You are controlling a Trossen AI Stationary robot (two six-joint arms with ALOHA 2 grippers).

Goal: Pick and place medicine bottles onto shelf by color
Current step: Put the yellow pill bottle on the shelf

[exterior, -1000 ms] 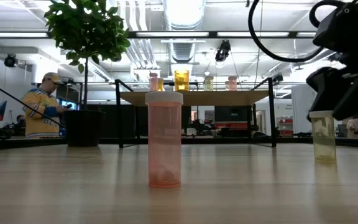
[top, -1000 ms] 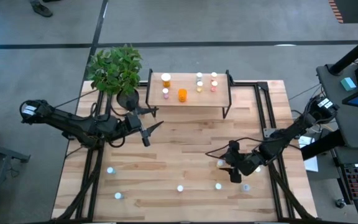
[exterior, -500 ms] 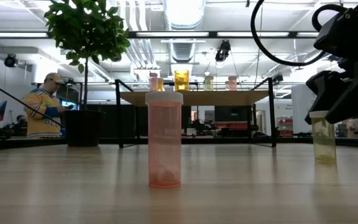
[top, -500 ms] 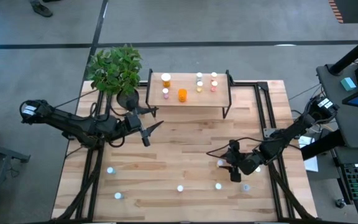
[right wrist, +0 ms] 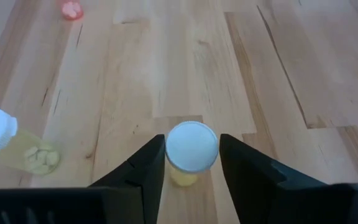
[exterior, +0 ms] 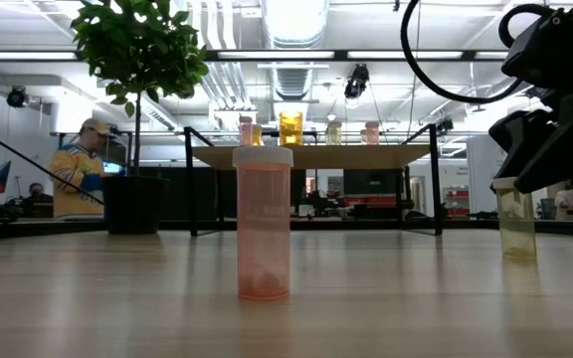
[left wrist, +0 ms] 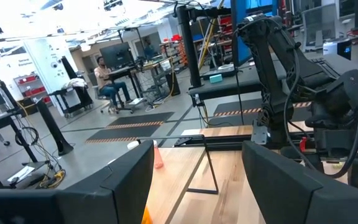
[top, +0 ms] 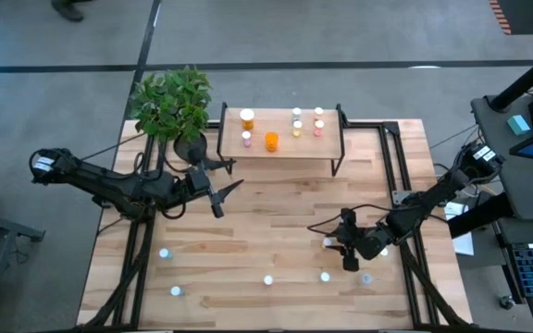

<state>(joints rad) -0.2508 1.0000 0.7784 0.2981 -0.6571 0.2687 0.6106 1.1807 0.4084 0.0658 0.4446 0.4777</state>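
My right gripper [top: 344,248] hangs over the table's right near part, its fingers down around a yellow bottle [right wrist: 191,152] with a white cap; that bottle stands on its base [exterior: 516,224]. My left gripper [top: 218,194] waits open in the air near the plant pot, touching nothing. The shelf [top: 280,120] stands at the far middle and carries orange, pink and yellow bottles, among them one larger orange [top: 271,141]. A pink bottle [exterior: 263,221] stands upright near the table's near edge. Several more bottles [top: 165,252] dot the near part. My right gripper has the yellow bottle's white cap [right wrist: 192,142] between its two fingers [right wrist: 151,163], one on each side. The fingers come from above, pointing down. The bottle stands upright with its base on the table [exterior: 516,254].
A potted plant [top: 172,106] stands at the far left beside the shelf. Another yellow bottle [right wrist: 18,149] and a pink one [right wrist: 71,9] are close to my right gripper. Black frame rails [top: 391,162] run along the table's sides. A person [exterior: 78,179] is in the room beyond.
My right gripper has closed further around the yellow bottle's cap, without moving up or down. The left arm has kept still.
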